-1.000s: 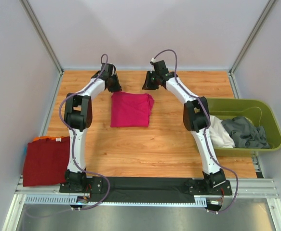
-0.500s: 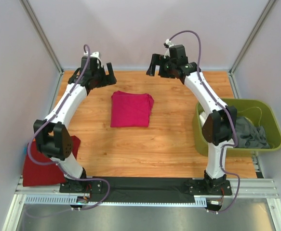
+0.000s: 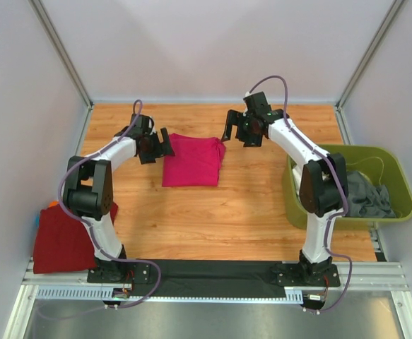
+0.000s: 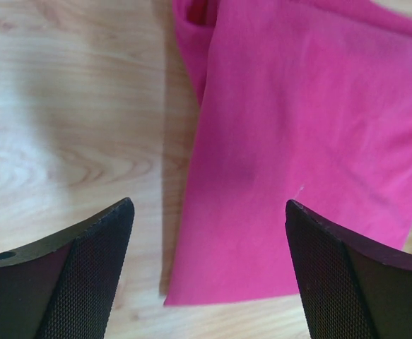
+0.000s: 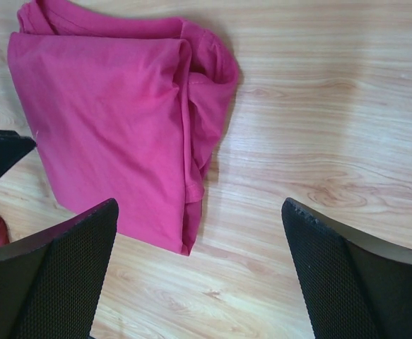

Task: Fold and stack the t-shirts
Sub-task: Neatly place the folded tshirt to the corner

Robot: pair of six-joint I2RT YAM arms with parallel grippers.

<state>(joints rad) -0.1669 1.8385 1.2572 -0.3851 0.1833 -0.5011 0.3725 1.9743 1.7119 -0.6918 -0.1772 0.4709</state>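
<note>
Moved: left gripper point(image 3: 156, 147) and right gripper point(image 3: 235, 132) have been lowered and drawn in toward the magenta t-shirt point(image 3: 191, 161) since half a second ago.
Left fingers: spread wide, nothing held, at the shirt's 9 o'clock edge.
Right fingers: spread wide, nothing held, off its 1 o'clock corner.
Shirt: folded, unmoved, toward 12 o'clock of the table point(image 3: 227, 212) centre.
Other: red t-shirt point(image 3: 61, 240) is seen at the table's 8 o'clock corner.

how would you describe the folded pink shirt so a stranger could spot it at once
Start at the wooden table and look to its far middle. There lies the magenta t-shirt, folded into a rectangle. It is the only bright pink cloth: the dark red shirt lies at the near left corner and the grey shirt sits in the green bin.
</note>
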